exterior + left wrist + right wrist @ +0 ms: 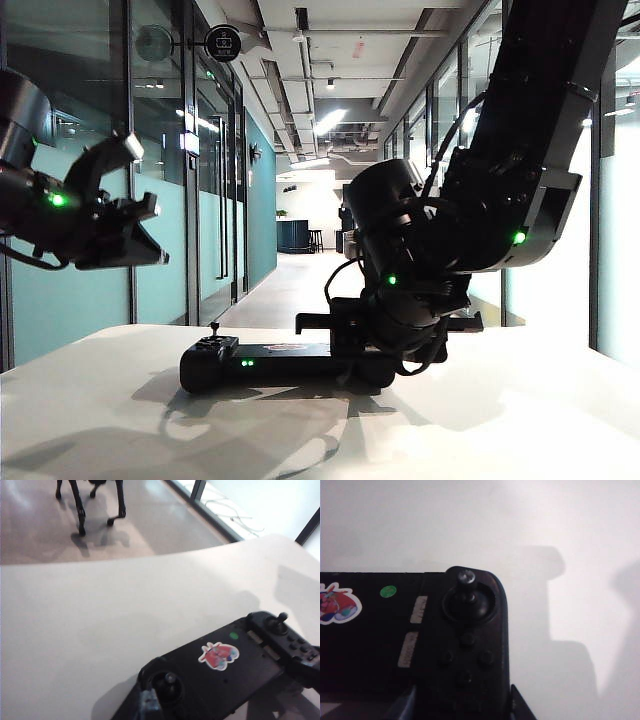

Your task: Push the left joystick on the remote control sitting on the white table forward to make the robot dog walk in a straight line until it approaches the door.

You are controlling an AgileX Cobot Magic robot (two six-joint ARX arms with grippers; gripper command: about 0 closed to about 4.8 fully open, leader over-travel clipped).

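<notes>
Black remote control, red-white-blue cartoon sticker, green light; white bench; black robot dog.

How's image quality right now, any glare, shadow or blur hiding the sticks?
Exterior view: backlit corridor, remote control and left joystick in silhouette. Left wrist view: soft focus, robot dog cropped, sticks readable. Right wrist view: white table washed out, arm shadows, stick sharp.
</notes>
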